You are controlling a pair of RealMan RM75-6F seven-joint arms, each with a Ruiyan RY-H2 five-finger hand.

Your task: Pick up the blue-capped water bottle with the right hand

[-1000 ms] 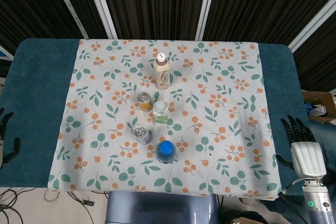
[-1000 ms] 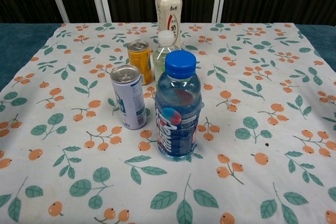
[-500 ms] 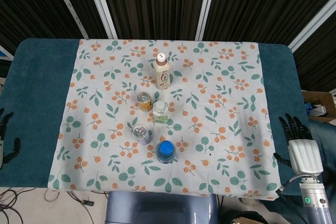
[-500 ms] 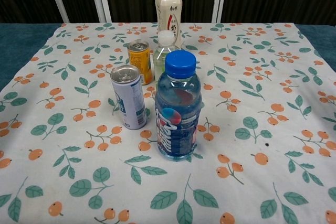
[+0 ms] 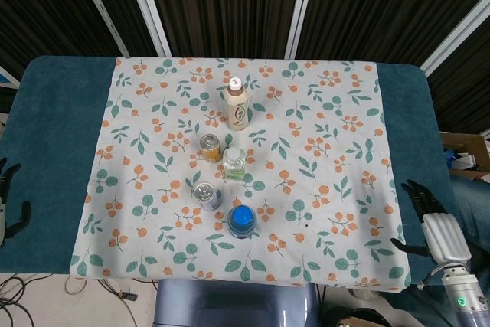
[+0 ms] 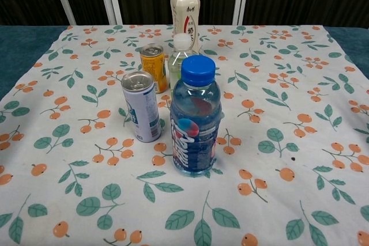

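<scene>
Near the counter's front edge, one blue-capped water bottle point(image 6: 195, 123) upright and untouched, two cans point(image 6: 142, 106) and two other bottles point(image 6: 185, 5) behind, right hand point(image 5: 438, 230) now lower at right edge, fingers point(image 5: 416, 193) spread, left hand point(image 5: 6, 208) empty, unmoved.

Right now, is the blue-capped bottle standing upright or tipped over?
Upright: the blue-capped bottle stands on its base on the tablecloth, cap on top.

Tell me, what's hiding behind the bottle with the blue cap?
Behind the blue-capped water bottle stands a small clear bottle, its lower part covered. Farther back is a tall milky bottle. Cans stand to its left.
</scene>
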